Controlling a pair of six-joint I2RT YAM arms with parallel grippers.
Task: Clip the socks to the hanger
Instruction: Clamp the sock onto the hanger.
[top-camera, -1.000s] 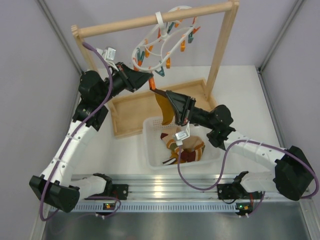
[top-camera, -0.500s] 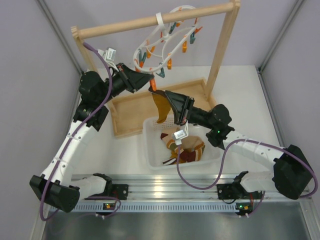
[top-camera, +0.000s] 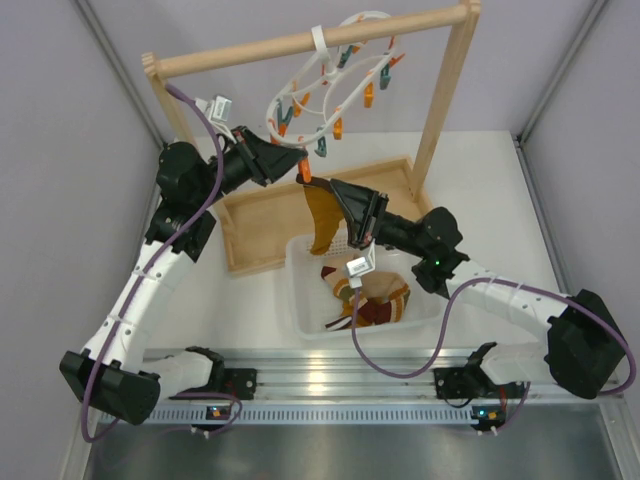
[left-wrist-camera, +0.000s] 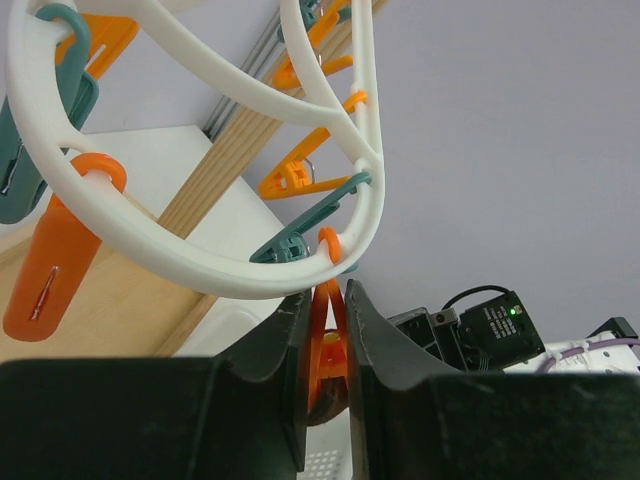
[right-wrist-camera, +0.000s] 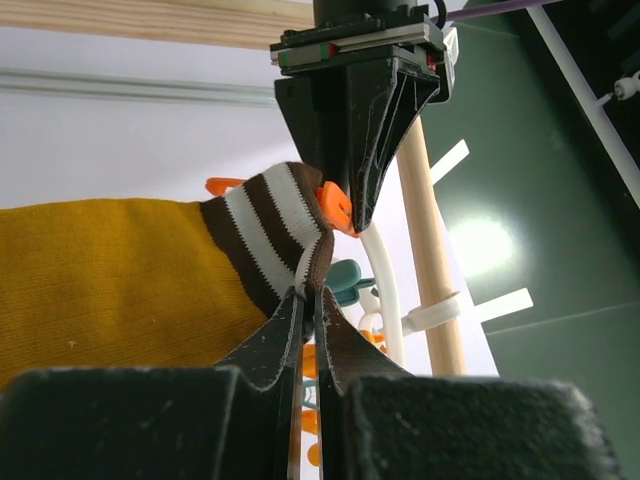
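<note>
Overhead view looks down; both close wrist views share the orange peg (left-wrist-camera: 323, 318).

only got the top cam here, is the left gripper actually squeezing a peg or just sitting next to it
observer: Squeezing it. The left wrist view shows the left gripper closed on an orange peg hanging from the hanger ring.
operator: where's the right one holding
observer: The right gripper pinches the sock by the edge of its striped cuff, not the mustard part.
operator: cuff in the peg yet
observer: Cannot tell. The cuff's corner sits right at the peg, but the peg's mouth is hidden.
</note>
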